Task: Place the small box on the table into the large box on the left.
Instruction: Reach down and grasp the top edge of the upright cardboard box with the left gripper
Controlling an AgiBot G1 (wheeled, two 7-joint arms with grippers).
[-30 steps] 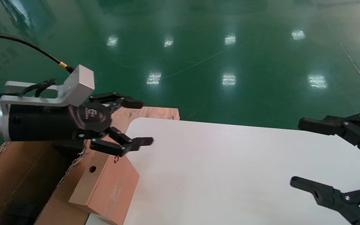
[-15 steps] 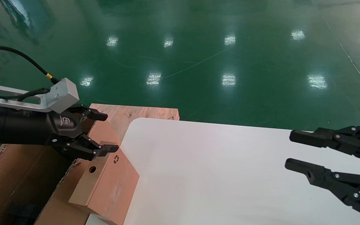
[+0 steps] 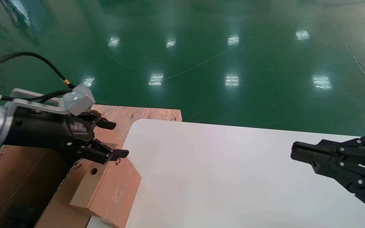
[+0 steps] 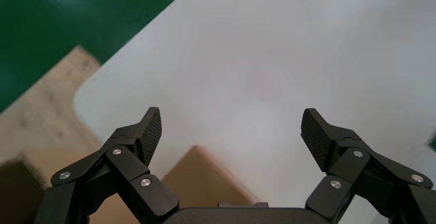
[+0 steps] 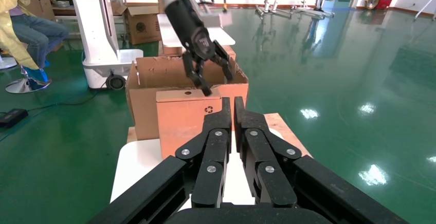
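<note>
Small box (image 3: pixel 112 190) sits at left edge of table (image 3: pixel 220 177), leaning on large box (image 3: pixel 17 186), long side running near to far, hole facing up. Left gripper (image 3: pixel 114 139) above it, fingers apart, holding nothing. Right gripper (image 3: pixel 296 151) far right, fingers pressed together.

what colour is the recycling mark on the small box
Black, on the small box's orange-brown face; clearest in the right wrist view.

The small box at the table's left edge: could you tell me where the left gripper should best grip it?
Probably from above, across the thin top edge of the small box: it stands tilted against the large box, and the open left gripper hovers above that edge.
</note>
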